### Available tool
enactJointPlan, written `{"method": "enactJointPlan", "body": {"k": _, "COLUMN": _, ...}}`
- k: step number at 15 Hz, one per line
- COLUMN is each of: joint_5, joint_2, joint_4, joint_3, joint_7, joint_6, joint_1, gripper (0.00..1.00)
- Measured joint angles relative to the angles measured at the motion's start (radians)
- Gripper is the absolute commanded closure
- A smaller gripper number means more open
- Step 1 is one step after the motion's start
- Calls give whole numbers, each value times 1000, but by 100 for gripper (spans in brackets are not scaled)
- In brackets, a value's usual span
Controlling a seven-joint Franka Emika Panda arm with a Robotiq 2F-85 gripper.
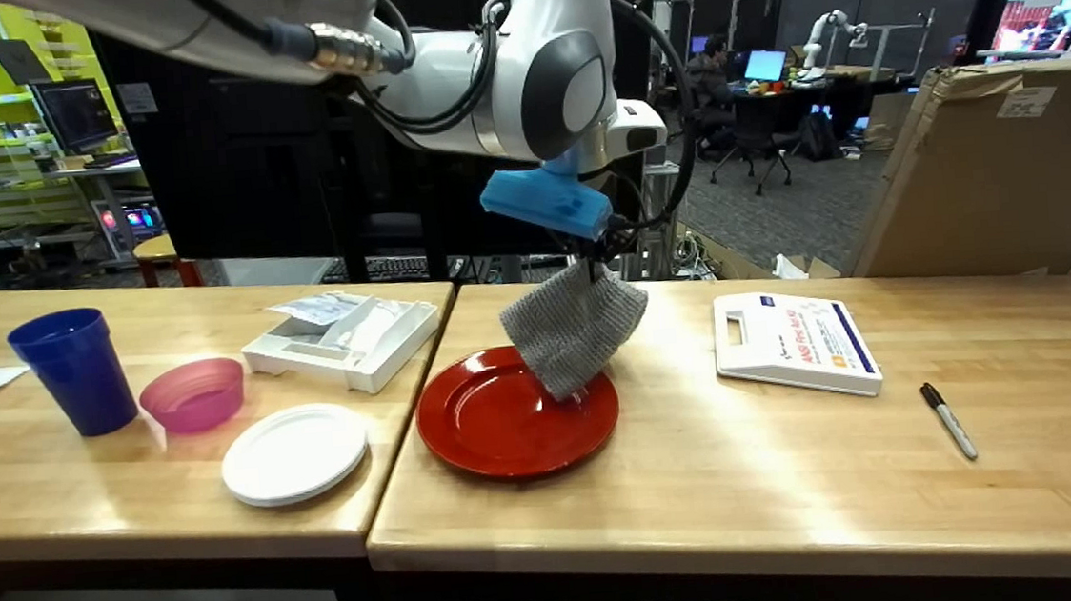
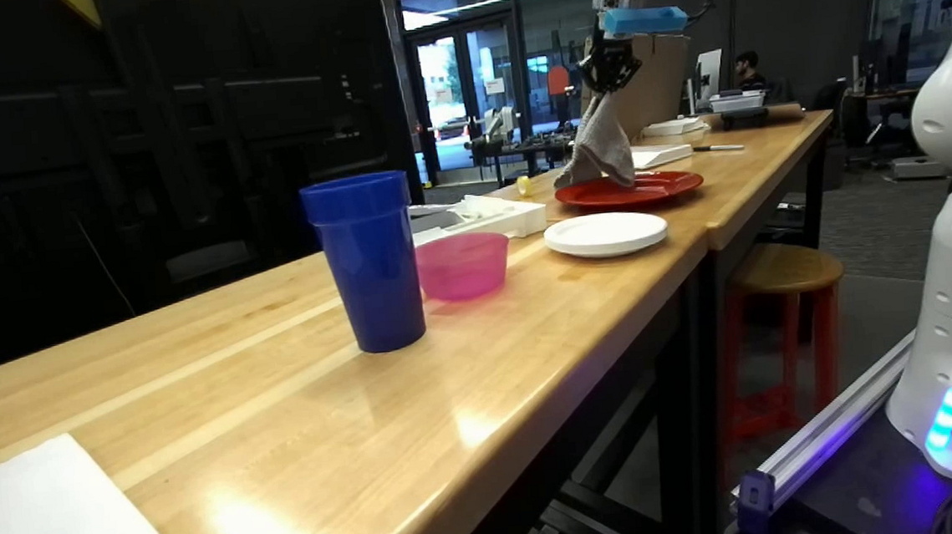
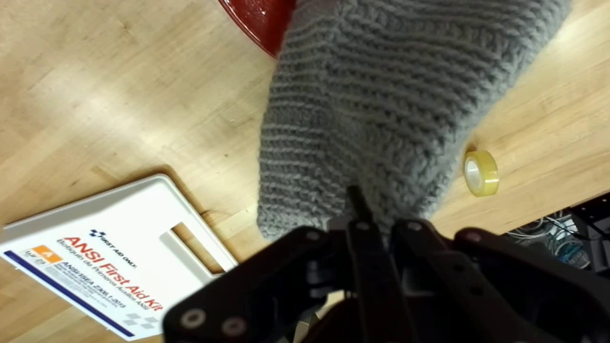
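A: In an exterior view, what has the gripper got?

B: Fingers drawn narrow, a grey knit cloth pinched near its top. Cloth hangs at 1 o'clock of the red plate, lowest corner over it; touching or not, cannot tell. First aid case near the plate's 3 o'clock, red "ANSI First Aid Kit" legible. Marker at the case's 4 o'clock, print too small

A: And the blue cup, in an exterior view?

B: At 9 o'clock of the white plates, which lie at the red plate's 7 o'clock. Cloth at the red plate's 11 o'clock, gripper at 12 above it

A: Wrist view: how would the cloth handle?

B: Light, soft, limp, I judge; ribbed knit should resist slipping, little to break. I'd hold the gathered top. Roll of tape at the cloth's 4 o'clock; case at 8, reading "First Aid Only", "Botiquin de Primeros Auxilios ANSI", "ANSI/ISEA" with blurred digits
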Motion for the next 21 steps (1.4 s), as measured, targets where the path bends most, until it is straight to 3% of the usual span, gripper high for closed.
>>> {"method": "enactJointPlan", "body": {"k": 10, "joint_5": 5, "joint_2": -3, "joint_4": -4, "joint_3": 6, "joint_7": -25, "joint_6": -2, "joint_1": 2, "gripper": 99}}
{"method": "enactJointPlan", "body": {"k": 21, "joint_5": 20, "joint_2": -166, "joint_4": -95, "joint_3": 29, "joint_7": -95, "joint_6": -60, "joint_1": 23, "gripper": 99}}
